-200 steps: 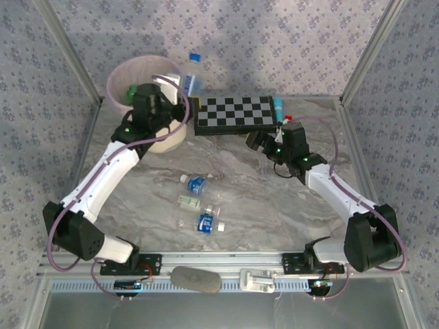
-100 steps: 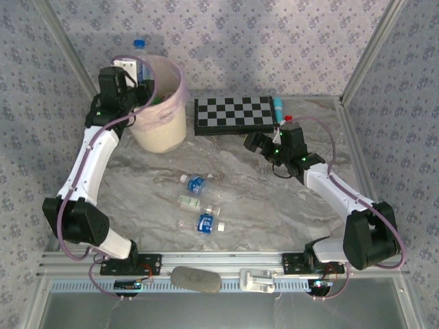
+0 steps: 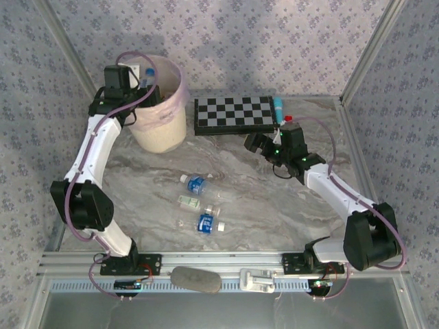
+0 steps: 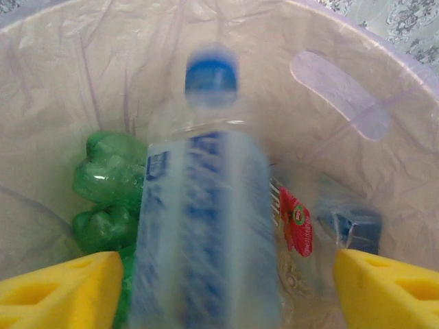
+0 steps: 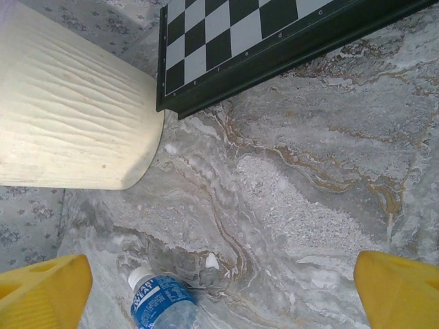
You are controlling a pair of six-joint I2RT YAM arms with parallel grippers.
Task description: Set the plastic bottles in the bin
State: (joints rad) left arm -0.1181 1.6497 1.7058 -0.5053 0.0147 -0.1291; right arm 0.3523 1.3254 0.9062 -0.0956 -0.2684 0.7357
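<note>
The drop into the bin [image 4: 384,62] was judged to be the step in hand. The left gripper [image 4: 230,264] was held above the liner, its jaws spread wider than the clear blue-capped bottle [image 4: 206,205] seen between them. Through the motion blur no contact with either finger could be made out, so the bottle was probably falling free. Green bottles [image 4: 110,178] were seen lying inside.

The right gripper [image 5: 223,258] was held wide open and empty over the marble table [image 5: 309,171], with a blue-labelled bottle [image 5: 164,301] well off to its left. A pale-labelled bottle [image 3: 191,201] and a second blue-labelled bottle [image 3: 204,223] were seen nearer the arm bases.

A move leftward to the nearest bottle was judged to be called for next. Open tabletop was offered around it, with the chessboard [image 5: 274,34] edge and the bin wall well apart from it.
</note>
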